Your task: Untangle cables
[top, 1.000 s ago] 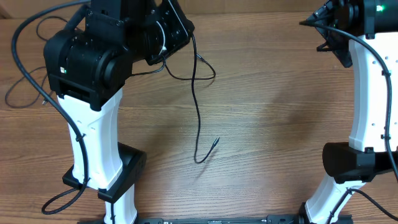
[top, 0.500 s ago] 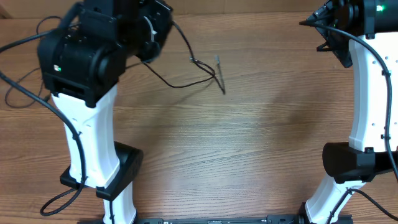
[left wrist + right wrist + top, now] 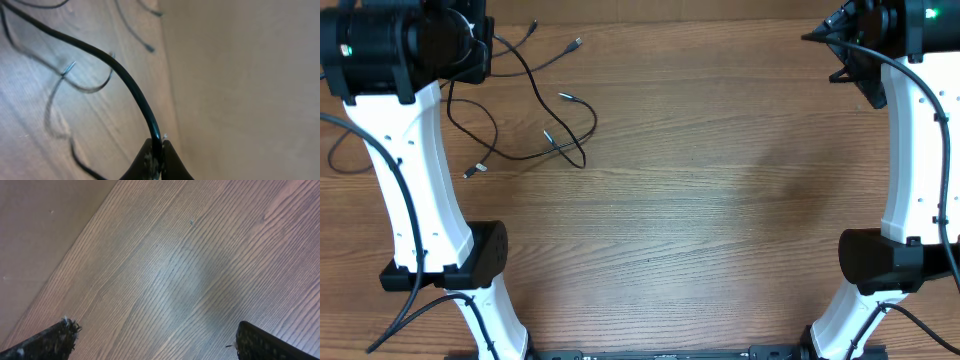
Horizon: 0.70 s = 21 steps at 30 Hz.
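Cables (image 3: 535,92): thin, round, matte black cords, floppy, lying in loose open loops that cross each other at a few spots. They sit on the far-left part of the table (image 3: 720,200), just right of my L arm (image 3: 405,180). Small plug ends (image 3: 567,97), some silvery, stick out of the sprawl. I count 5 tips in the overhead view. Can't count separate strands for sure, too many crossings.

L gripper (image 3: 156,156): tips pinched fully together on one black cord. That cord curves up and away from the tips over the wood, with other strands and a silvery tip blurred below it.

R gripper (image 3: 155,332): fingers spread as wide as they go, nothing between them, hanging over bare wood at the far-right side, well apart from the cords.

Table: brown wood-grain laminate, smooth, w/ fine streaks. A plain tan wall (image 3: 240,75) meets its far edge. Thicker black arm wiring (image 3: 350,150) loops at the left edge, beside my L arm, whose black head covers the cords' top-left end from above.
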### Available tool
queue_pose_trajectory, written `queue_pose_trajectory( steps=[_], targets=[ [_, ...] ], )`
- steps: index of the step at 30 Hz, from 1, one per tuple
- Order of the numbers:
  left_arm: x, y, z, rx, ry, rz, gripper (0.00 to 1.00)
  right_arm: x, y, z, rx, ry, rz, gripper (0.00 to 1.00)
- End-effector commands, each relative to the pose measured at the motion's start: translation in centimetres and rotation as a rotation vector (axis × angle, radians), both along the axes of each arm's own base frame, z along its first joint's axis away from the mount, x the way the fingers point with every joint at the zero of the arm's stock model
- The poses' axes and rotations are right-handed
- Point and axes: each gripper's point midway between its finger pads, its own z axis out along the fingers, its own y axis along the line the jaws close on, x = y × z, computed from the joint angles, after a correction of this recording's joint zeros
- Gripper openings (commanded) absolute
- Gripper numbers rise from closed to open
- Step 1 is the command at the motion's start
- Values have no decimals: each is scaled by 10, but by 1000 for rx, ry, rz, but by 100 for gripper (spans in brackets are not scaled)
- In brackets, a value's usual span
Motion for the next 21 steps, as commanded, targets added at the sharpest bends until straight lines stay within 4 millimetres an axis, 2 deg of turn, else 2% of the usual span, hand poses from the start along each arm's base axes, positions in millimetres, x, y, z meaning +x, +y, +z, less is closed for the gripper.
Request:
queue_pose_trajectory(
  steps=[1, 6, 11, 13, 16, 18, 21],
  targets=[
    [-4, -17, -1, 32, -3, -175, 4, 1, -3, 4, -14, -12, -5, 100],
    [-8, -18, 4, 143, -37, -310, 4, 1, -3, 4, -14, -12, -5, 100],
    [-31, -19, 32, 285, -126, -456, 4, 1, -3, 4, -14, -12, -5, 100],
    [-44, -18, 40, 319, -143, -481, 4, 1, -3, 4, -14, -12, -5, 100],
    [-77, -10, 47, 355, -124, -456, 5, 1, -3, 4, -14, -12, -5, 100],
    [-100, -1, 43, 371, -84, -414, 4, 1, -3, 4, -14, -12, -5, 100],
    [-127, 7, 25, 347, -6, -358, 4, 1, -3, 4, -14, -12, -5, 100]
  ],
)
